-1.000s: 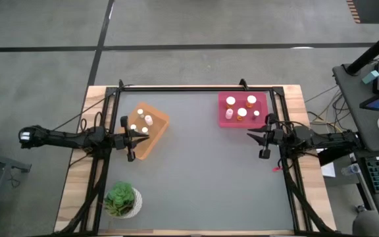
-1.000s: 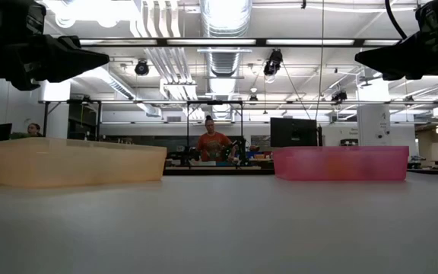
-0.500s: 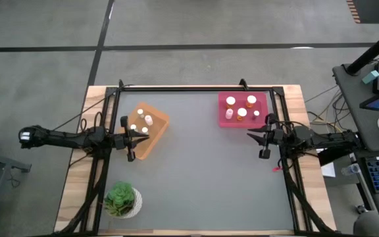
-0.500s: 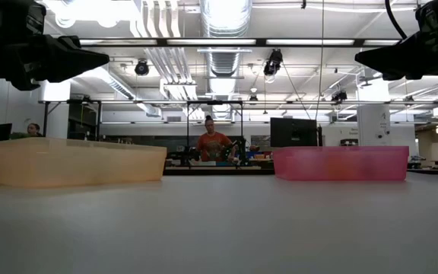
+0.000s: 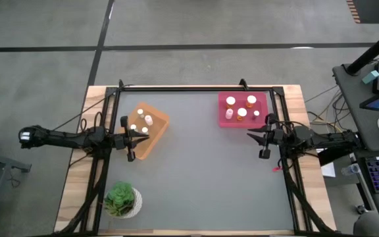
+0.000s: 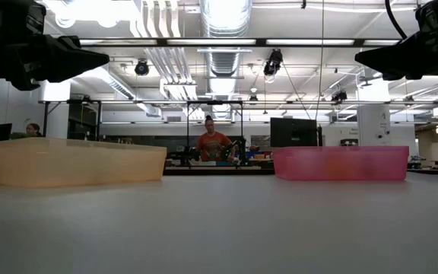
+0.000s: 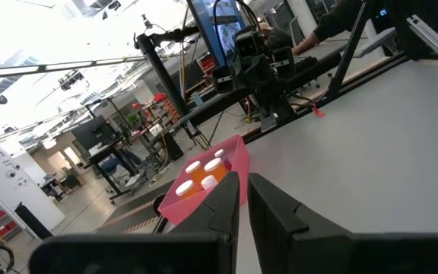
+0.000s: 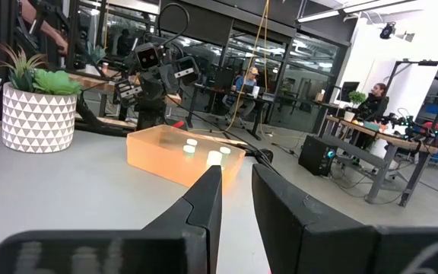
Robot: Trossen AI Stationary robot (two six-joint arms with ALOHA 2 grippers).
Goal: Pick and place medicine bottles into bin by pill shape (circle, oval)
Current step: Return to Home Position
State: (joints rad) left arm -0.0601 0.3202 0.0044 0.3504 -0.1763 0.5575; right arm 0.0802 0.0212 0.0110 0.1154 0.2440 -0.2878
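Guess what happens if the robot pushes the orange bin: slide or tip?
Probably slide: the orange bin sits low and wide on the smooth table, so tipping seems unlikely. It looks light, with see-through walls and few small bottles inside; those might topple. The left gripper hangs above its edge.

Left bin (image 5: 151, 141) and right bin (image 5: 263, 99) at the back (bottles (image 5: 241, 112) inside both), plant (image 5: 122, 199) front-left.
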